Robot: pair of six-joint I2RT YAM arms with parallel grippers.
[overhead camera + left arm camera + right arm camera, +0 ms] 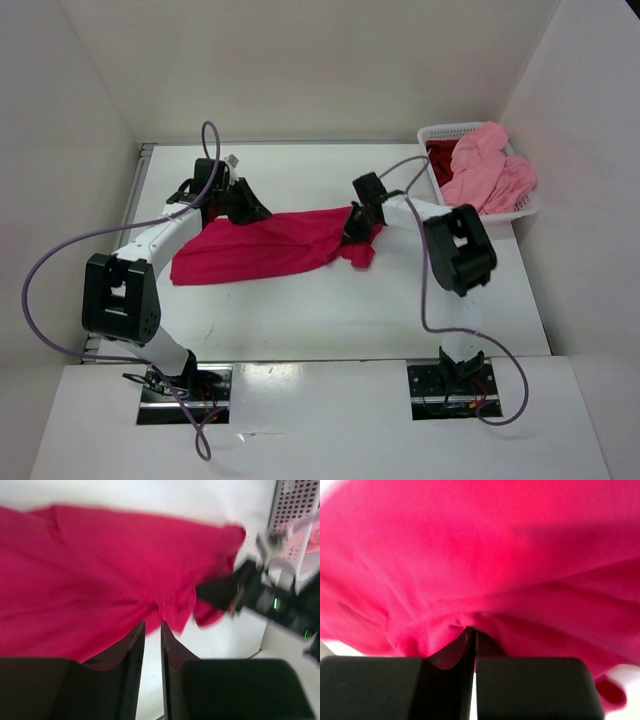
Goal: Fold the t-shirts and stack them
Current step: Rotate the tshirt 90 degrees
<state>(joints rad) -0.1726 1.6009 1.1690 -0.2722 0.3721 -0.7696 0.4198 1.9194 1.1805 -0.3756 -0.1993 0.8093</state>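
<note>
We see the white counter [330,310] with the crimson shirt [260,245] stretched across its middle between both arms. At the far right corner stands the white basket [445,132], with the salmon shirt [485,170] heaped over its rim and the dark red shirt [440,158] inside. The left fingers [132,660] hover empty above the crimson shirt, near its back edge. The right fingers [462,680], pressed together, pinch a fold at its right end.

No readable text or labels anywhere

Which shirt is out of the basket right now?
The bright crimson-pink shirt, stretched across the table; the salmon pink shirt and dark red shirt sit in the white basket.
</note>
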